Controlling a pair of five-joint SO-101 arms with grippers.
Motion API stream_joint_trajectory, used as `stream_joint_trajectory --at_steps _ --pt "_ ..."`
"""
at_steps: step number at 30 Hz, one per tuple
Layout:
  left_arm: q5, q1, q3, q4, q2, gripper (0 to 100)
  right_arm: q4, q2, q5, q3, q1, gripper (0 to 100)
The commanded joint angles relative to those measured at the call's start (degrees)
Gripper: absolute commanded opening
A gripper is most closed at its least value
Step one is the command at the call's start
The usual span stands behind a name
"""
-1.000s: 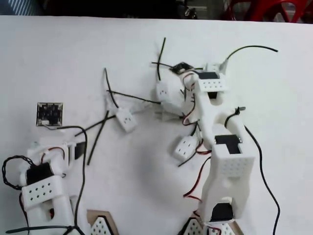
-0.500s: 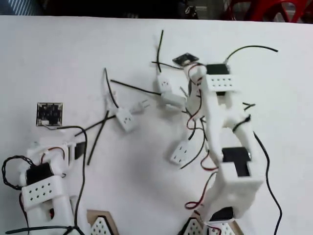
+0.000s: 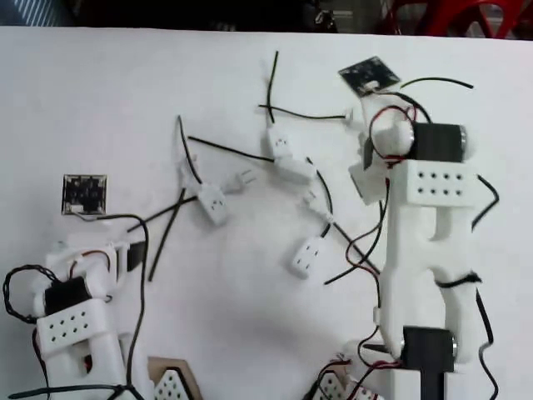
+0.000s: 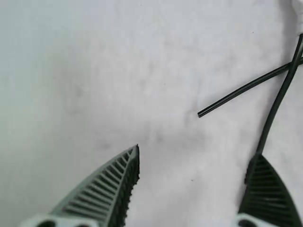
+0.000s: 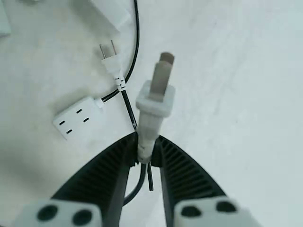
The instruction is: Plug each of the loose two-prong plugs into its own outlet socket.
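Left gripper [image 4: 197,152] first: jaws spread wide, nothing between them, hovering over the bare white table [image 4: 94,71], with black cable ends [image 4: 246,90] just ahead. Moving right, there's a white outlet socket [image 3: 214,202], and a loose two-prong plug [image 3: 243,177] lying just beside it. Nearer centre, a second socket [image 3: 307,256]. Over on the right, the right gripper [image 5: 147,142] is clamped tight on a white plug [image 5: 156,97], prongs pointing away from the fingers.
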Motion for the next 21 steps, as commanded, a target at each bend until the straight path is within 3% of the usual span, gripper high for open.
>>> stream_joint_trajectory --at_steps 1,9,15,21 --pt "0.3 -0.7 -0.2 -1.4 -1.1 35 0.4 -3.5 -1.2 -0.9 3.5 1.7" --pt "0.3 -0.7 -0.2 -1.4 -1.1 35 0.5 -0.2 -1.5 0.4 3.8 2.3" --pt "0.3 -0.7 -0.2 -1.4 -1.1 35 0.7 3.6 -5.3 -2.2 2.6 18.6" --pt "0.3 -0.7 -0.2 -1.4 -1.1 35 0.7 -1.7 -6.3 -6.1 2.6 13.5"
